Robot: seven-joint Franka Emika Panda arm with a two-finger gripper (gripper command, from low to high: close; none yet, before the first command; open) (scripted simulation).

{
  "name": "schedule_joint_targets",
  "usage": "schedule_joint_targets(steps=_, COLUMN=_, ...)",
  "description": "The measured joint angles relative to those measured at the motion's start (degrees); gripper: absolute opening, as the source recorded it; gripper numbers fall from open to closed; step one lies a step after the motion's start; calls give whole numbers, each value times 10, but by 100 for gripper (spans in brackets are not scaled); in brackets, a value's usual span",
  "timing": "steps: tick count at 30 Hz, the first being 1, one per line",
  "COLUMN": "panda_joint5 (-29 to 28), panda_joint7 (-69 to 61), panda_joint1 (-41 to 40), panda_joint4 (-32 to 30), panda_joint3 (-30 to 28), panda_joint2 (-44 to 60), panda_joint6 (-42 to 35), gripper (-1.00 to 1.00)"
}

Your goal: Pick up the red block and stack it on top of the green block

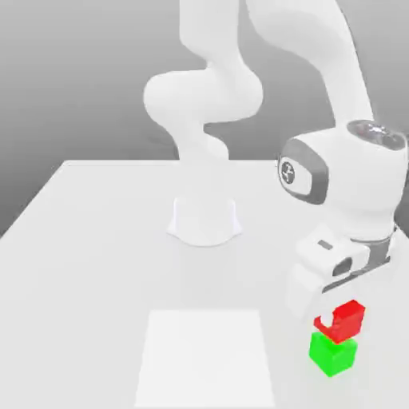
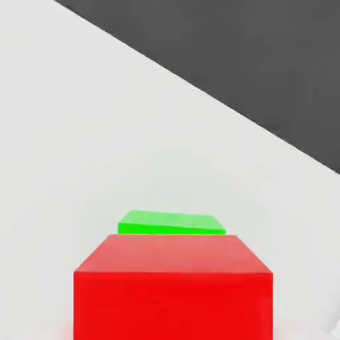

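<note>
White table (image 1: 96,264) carries the green cube at the exterior view's lower right. Pincer (image 1: 323,307) hangs just above the green block, closed on the red one. Red block (image 1: 345,319) is held just above green block (image 1: 332,353), not yet touching.

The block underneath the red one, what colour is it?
Bright green, clearest in the exterior view.

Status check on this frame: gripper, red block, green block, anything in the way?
Gripper low over the green block, fingers closed on the red one. Red block is held just above the green block, near the table's exterior-view right edge. Nothing seen in the way.
</note>
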Motion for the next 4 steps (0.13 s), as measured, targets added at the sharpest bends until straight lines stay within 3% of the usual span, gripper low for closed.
schedule_joint_targets(steps=4, panda_joint5=-5, panda_joint7=3, panda_joint1=2, panda_joint4=1, panda_joint3=-3, panda_joint2=10, panda_joint6=9, gripper=100)
